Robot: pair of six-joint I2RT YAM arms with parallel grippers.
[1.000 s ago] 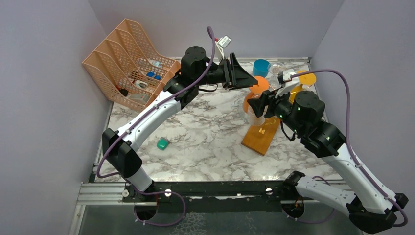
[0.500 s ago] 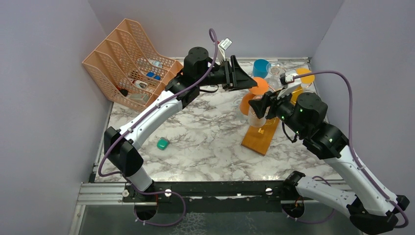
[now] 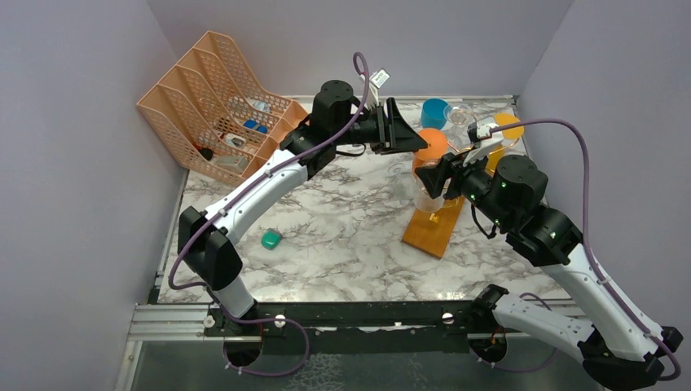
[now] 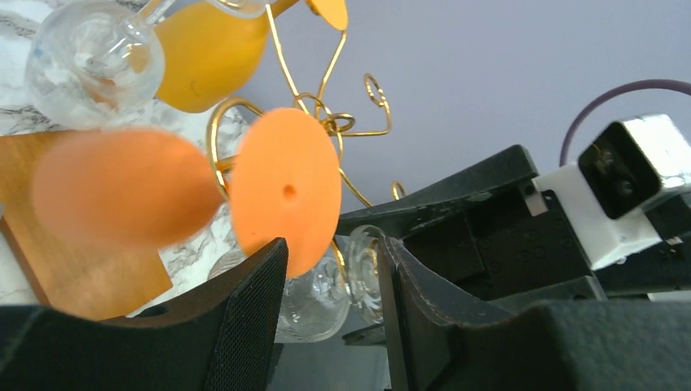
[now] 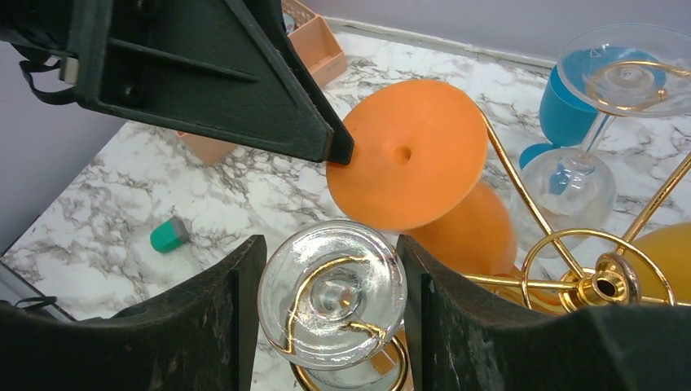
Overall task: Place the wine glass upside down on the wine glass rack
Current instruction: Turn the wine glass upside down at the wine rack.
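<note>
The wine glass rack is gold wire (image 5: 607,285) on a wooden base (image 3: 436,228). The clear wine glass (image 5: 332,293) hangs upside down, its foot threaded on a spiral arm; it also shows in the top view (image 3: 425,195) and the left wrist view (image 4: 326,293). My right gripper (image 5: 330,244) has both fingers against the foot's rim; it sits over the rack's near side in the top view (image 3: 438,175). My left gripper (image 3: 415,142) is open and empty (image 4: 334,252), one fingertip (image 5: 334,151) at the edge of an orange glass's foot (image 5: 403,155).
The rack also holds an orange glass (image 3: 432,145), a blue glass (image 3: 434,112), a yellow glass (image 3: 509,129) and another clear glass (image 5: 627,69). A peach mesh organiser (image 3: 212,106) stands at the back left. A teal eraser (image 3: 271,239) lies on the marble.
My left gripper has moved down to the orange glass's foot. My right gripper with the clear glass has shifted slightly right at the rack.
</note>
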